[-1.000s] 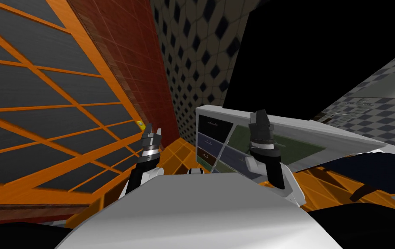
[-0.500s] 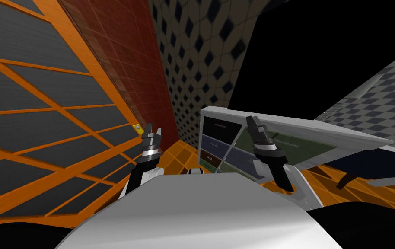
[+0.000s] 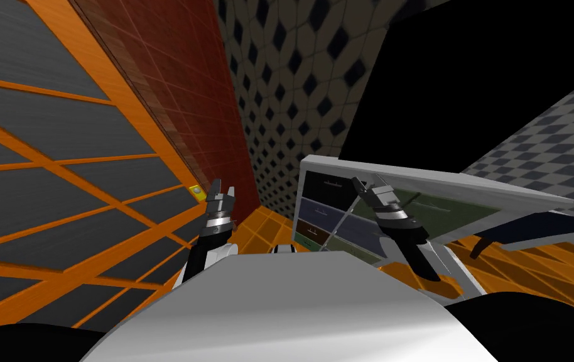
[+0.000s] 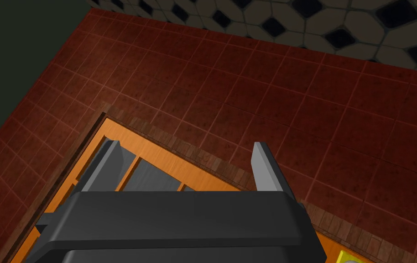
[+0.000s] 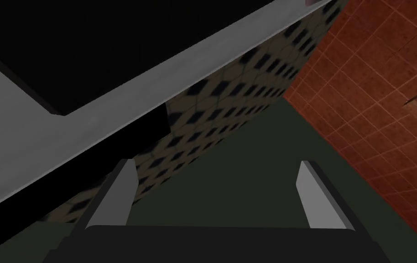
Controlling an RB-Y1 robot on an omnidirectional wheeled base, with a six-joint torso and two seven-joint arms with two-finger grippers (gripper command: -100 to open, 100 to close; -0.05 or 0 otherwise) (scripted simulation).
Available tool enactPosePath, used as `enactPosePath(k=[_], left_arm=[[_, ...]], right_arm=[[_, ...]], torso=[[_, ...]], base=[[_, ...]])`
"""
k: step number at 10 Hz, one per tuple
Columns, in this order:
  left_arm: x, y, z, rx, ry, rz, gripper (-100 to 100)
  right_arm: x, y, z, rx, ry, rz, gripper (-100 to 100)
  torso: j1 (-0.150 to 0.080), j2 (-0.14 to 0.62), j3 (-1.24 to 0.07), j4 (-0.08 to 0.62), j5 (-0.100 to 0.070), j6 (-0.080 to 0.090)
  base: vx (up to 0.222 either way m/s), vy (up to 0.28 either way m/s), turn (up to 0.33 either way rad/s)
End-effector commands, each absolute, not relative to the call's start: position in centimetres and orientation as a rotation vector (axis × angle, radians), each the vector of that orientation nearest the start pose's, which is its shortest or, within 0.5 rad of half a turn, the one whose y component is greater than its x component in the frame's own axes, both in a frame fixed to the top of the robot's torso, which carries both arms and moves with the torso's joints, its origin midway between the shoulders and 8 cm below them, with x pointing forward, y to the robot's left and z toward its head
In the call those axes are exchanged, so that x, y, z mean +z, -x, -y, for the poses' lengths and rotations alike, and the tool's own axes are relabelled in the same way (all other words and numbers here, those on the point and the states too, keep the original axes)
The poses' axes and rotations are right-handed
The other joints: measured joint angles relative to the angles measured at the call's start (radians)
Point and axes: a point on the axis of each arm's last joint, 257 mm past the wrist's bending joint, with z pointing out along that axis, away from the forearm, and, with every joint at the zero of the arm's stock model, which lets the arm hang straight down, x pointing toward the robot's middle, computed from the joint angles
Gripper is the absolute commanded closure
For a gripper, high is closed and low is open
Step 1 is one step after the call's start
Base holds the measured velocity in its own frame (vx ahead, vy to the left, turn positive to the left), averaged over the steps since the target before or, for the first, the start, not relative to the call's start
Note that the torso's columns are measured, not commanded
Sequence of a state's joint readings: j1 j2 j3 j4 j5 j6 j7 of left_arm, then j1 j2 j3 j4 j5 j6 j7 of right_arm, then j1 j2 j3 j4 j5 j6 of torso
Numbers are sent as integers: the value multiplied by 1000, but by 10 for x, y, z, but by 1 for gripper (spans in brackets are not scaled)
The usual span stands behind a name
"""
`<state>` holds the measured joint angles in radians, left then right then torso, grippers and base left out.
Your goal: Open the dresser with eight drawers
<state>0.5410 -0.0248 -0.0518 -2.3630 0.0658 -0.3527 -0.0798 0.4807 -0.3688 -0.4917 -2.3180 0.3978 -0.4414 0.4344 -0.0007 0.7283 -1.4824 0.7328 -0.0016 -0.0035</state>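
Head view, right end effector (image 3: 367,183) tilted before dresser (image 3: 318,211) front, fingers spread, left end effector (image 3: 222,187) upright, spread

White dresser (image 3: 455,183) with black, slate, brown and green drawer fronts, a red tiled wall (image 3: 179,82) and a diamond-patterned wall (image 3: 292,82).

Domestic room, prob. a bedroom, in a sim render. Centre-right of head view: white-framed dresser (image 3: 443,188) w/ stacked dark drawer fronts (image 3: 326,188). Orange tiled floor (image 3: 267,223) at lower centre, red tiled wall (image 3: 179,94) at upper centre-left, diamond-patterned wall (image 3: 292,94) beside it. Orange-framed grey panels (image 3: 47,157) on left. Black area (image 3: 480,82) at upper right.
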Motion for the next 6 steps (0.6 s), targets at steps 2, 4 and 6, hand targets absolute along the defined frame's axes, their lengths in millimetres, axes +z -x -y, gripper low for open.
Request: enactPosePath(k=[2,4,6], left_arm=[[19,-350,-277,-1288,771,-648,0],[19,-350,-277,-1288,771,-649,0],[19,-350,-277,-1288,771,-649,0]], right_arm=[[47,-344,391,-175,265,-1065,-100],[40,-346,404,-262,303,-1095,-100],[28,-346,430,-421,370,-1147,-100]], torso=[[1,3,2,2,1,1],[-3,8,5,4,1,1],[0,6,4,4,1,3]], base=[[72,207,-127],[37,126,-63],[52,173,-133]])
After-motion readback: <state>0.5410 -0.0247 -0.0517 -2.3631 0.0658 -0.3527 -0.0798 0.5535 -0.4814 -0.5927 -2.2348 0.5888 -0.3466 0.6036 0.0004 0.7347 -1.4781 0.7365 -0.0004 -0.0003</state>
